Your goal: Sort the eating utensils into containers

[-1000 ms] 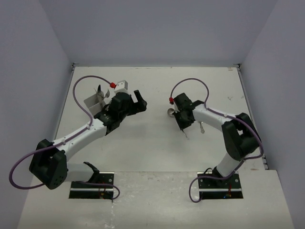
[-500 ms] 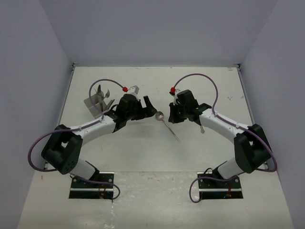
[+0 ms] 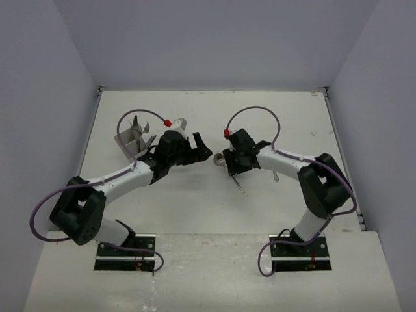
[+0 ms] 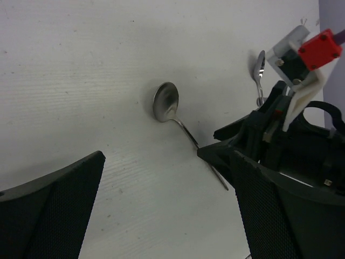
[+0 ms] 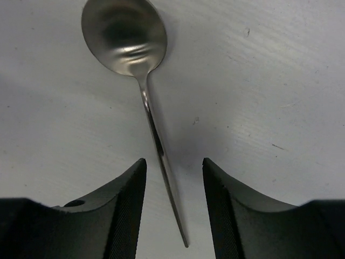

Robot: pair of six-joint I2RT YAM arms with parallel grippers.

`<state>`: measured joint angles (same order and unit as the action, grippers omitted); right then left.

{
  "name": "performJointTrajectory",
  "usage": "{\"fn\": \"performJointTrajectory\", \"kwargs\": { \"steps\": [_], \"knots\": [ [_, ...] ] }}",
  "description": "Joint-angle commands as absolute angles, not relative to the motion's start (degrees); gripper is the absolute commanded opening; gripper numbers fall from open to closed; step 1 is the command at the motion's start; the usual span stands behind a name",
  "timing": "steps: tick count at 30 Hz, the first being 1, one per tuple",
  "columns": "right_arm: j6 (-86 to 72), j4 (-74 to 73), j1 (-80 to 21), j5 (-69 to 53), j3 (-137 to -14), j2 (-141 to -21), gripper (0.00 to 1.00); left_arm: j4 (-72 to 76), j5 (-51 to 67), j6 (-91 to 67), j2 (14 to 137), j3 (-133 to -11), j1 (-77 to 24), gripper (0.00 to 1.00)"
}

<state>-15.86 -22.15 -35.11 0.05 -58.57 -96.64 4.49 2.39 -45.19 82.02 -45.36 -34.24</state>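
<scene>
The right gripper [image 5: 173, 164] has just let go. A second ago its fingers were shut. Now they stand partly apart, and the spoon [image 5: 125, 38] lies flat on the tabletop [image 3: 273, 117]. The spoon's handle runs down the gap between the two fingers. Bare surface shows on either side of it, so neither finger touches it. The bowl lies just beyond the fingertips, hollow side up.

The spoon has also shifted a little toward the left arm from where it was a second ago. It is now in the middle ground between the two arms.

The left gripper [image 4: 168, 178] has swung in from beside the holder [image 3: 133, 140] over the same second. Its fingers are spread wide and hold nothing. The spoon sits ahead of them, with its bowl roughly in line with the gap between them. The far end of its handle shows beyond the right gripper's fingers.

This looks like a relay by way of the tabletop. The holder stands behind the left fingers, well apart from the right fingers, and already has some cutlery upright in it. The right arm appears to have set the spoon down where the left arm can take it.

If so, the right fingers need to lift clear of the handle before the left fingers come down over it, because the two grippers are close together here.

A second spoon [image 4: 260, 65] lies on the tabletop beyond the right gripper. It has not been sorted yet.
</scene>
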Motion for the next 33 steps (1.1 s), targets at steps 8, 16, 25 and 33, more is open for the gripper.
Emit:
{"fn": "performJointTrajectory", "kwargs": {
  "steps": [8,16,25,33],
  "knots": [
    [-17.92,-27.24,-40.6,10.28,-66.62,-105.73,0.3,1.76,-3.86,-45.7,75.24,-41.66,-33.93,1.0],
    [-20.3,-23.31,-41.22,10.29,-62.07,-102.14,0.0,1.84,-5.01,-46.14,73.48,-40.34,-33.93,1.0],
    [-23.38,-8.19,-41.31,1.07,-56.08,-90.89,0.0,9.82,1.48,-47.28,74.44,-37.71,-34.1,1.0],
    [-23.11,-5.19,-41.31,-7.46,-55.99,-88.33,0.0,21.87,7.39,-52.11,79.27,-36.04,-34.54,1.0]
  ]
}}
